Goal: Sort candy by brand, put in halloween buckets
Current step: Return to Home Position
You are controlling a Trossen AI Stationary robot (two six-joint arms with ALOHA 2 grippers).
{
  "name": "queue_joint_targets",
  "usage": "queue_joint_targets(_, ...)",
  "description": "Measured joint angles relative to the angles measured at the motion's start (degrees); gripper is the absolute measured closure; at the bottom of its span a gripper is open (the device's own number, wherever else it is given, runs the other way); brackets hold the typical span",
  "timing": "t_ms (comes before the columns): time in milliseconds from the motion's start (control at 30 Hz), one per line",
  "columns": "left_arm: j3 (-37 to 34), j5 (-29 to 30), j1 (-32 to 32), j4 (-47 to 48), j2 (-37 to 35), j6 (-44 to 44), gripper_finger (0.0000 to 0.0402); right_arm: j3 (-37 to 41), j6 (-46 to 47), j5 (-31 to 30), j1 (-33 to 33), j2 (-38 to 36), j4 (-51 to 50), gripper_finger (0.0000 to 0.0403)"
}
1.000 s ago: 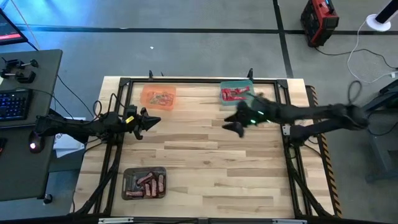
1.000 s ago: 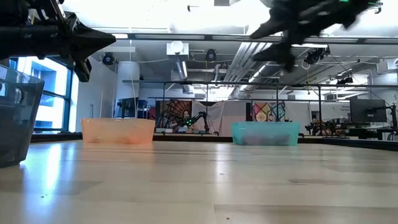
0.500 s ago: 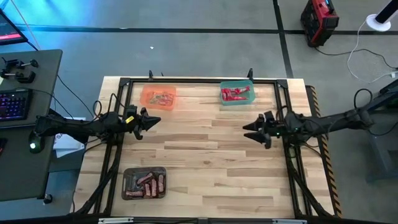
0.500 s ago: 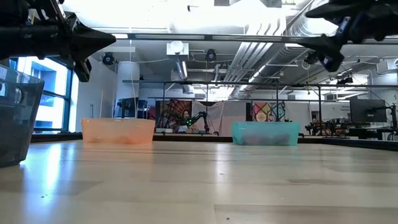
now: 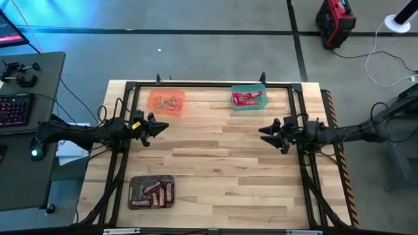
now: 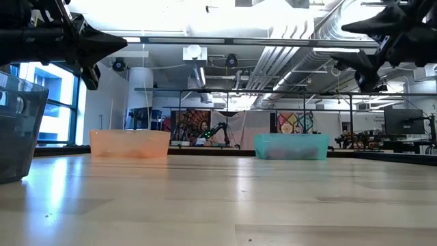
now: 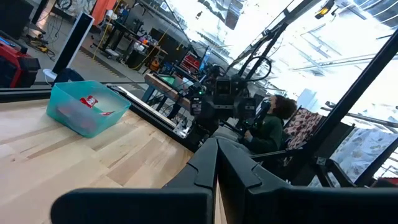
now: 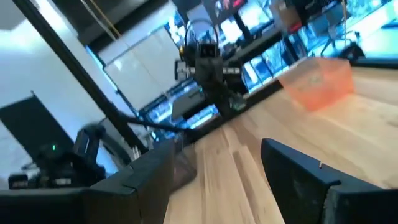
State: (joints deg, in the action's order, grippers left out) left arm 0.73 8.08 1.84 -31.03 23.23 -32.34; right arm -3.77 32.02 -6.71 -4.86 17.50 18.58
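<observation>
- All the candy (image 5: 246, 99) I can see already lies in the tubs. The orange tub (image 5: 151, 102) and the green tub (image 5: 264, 96) stand at the far edge of the table (image 5: 222, 163), and the grey tub (image 5: 132, 193) stands at the near left corner.
- So the risk is small, I think. The right gripper (image 5: 269, 136), its fingers spread and holding nothing, hangs near the right edge. If the arm folds back too fast, it could knock the dark frame (image 5: 209, 84) where it runs along that side.
- The left gripper (image 5: 163, 127), its fingers pressed together, waits at the left edge.
- One second ago the right arm reached in beside the green tub. Now it has drawn back to the right. The left arm and the tubs have not moved.
</observation>
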Motion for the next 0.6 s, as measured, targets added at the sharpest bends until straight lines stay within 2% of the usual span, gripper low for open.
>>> queue_joint_targets(133, 0.00, 0.00, 0.01, 0.00, -0.01, 0.00, 0.0401, 0.00, -0.26, 4.07, 1.50, -0.04, -3.34, 0.0174)
queue_joint_targets(233, 0.00, 0.00, 0.00, 0.00, 0.00, 0.00, 0.0401, 0.00, -0.98, 4.23, 1.61, -0.02, -6.14, 0.0184)
queue_joint_targets(600, 0.00, 0.00, 0.00, 0.00, 0.02, 0.00, 0.0401, 0.00, -2.55, 4.37, 1.61, -0.02, -6.90, 0.0249)
